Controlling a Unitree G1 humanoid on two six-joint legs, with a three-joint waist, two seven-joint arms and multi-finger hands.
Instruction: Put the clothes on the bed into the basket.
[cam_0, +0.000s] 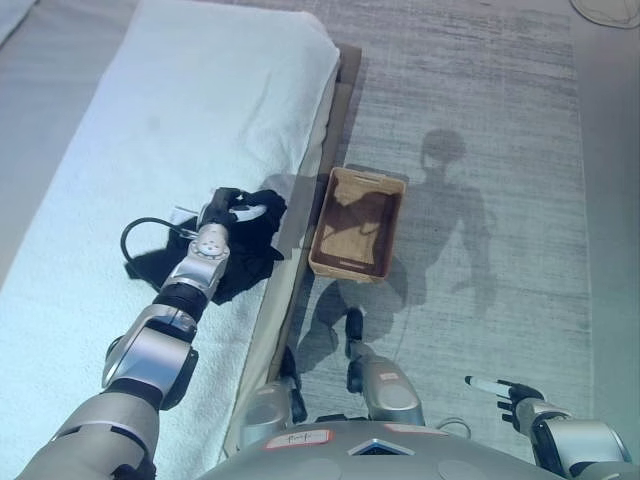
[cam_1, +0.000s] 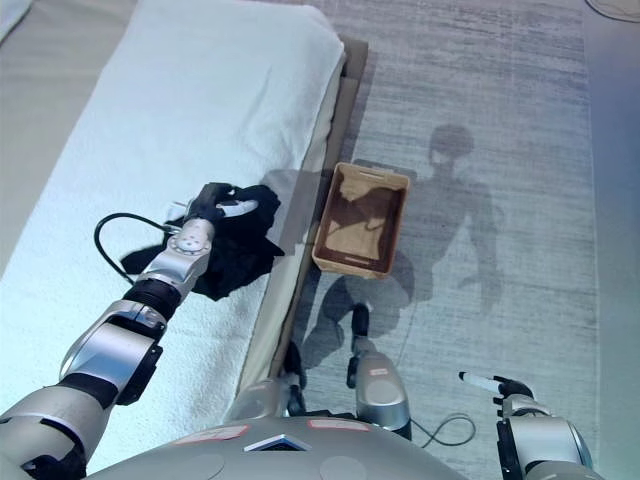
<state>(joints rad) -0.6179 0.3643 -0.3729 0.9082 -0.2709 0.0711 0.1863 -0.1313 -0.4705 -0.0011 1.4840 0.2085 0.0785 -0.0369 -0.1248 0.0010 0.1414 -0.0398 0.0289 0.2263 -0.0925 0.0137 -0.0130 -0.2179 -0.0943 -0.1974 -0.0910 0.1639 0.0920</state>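
Observation:
A black garment (cam_0: 240, 255) lies bunched on the white bed (cam_0: 200, 110), near its right edge. My left hand (cam_0: 232, 208) is lifting the garment by its far end with its fingers curled into the cloth; it also shows in the right eye view (cam_1: 215, 203). A brown woven basket (cam_0: 358, 268) stands on the floor beside the bed, just right of the garment, with shadow across its inside. My right hand (cam_0: 515, 395) hangs low at the lower right, away from both, with a white-tipped finger held straight and nothing in it.
The bed's wooden side rail (cam_0: 338, 120) runs between the mattress and the basket. A grey carpet (cam_0: 500, 150) covers the floor to the right. A loop of thin cable shows at the top right corner.

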